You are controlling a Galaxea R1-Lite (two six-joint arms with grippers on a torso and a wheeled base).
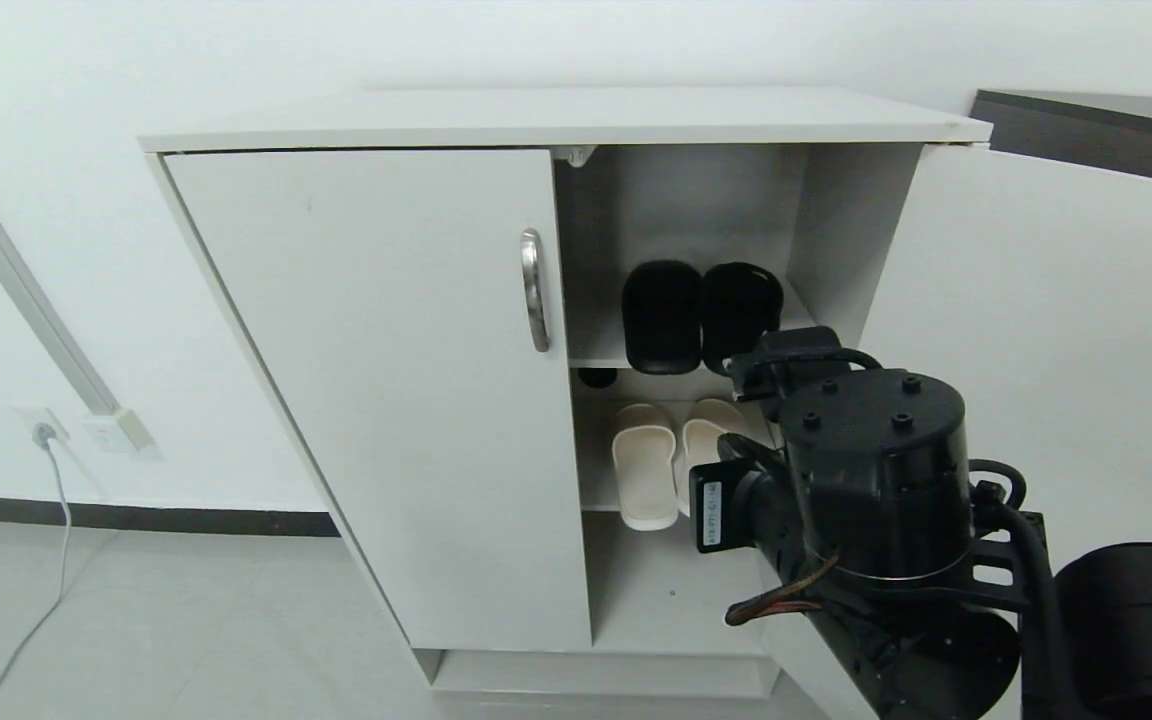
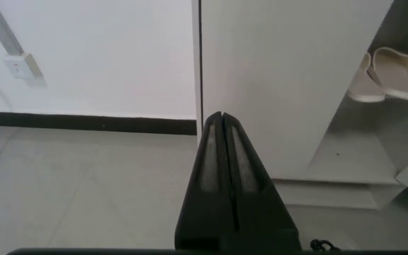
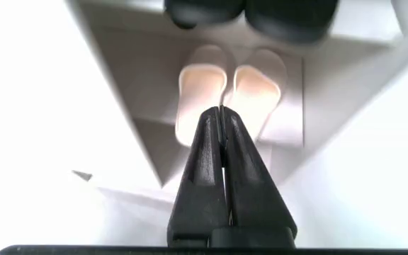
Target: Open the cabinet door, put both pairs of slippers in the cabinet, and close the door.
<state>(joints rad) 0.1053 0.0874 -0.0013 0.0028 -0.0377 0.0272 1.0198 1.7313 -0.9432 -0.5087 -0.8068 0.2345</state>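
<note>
The white cabinet (image 1: 556, 115) has its left door (image 1: 376, 400) shut and its right door (image 1: 1036, 330) swung open. A pair of black slippers (image 1: 701, 315) lies on the upper shelf. On the shelf below sits a cream pair (image 1: 656, 460). My right gripper (image 3: 222, 113) is shut with nothing in it and hovers just outside the opening, in front of the cream slippers (image 3: 232, 88) and under the black ones (image 3: 250, 10). Low down before the shut left door, my left gripper (image 2: 222, 117) is shut and empty; the cream slippers (image 2: 384, 71) lie off to its side.
The shut door carries a metal handle (image 1: 534, 290) at its inner edge. The cabinet's bottom compartment (image 1: 656, 590) holds nothing. A wall socket (image 1: 41, 430) with a cable hanging to the grey floor (image 1: 186, 620) is left of the cabinet.
</note>
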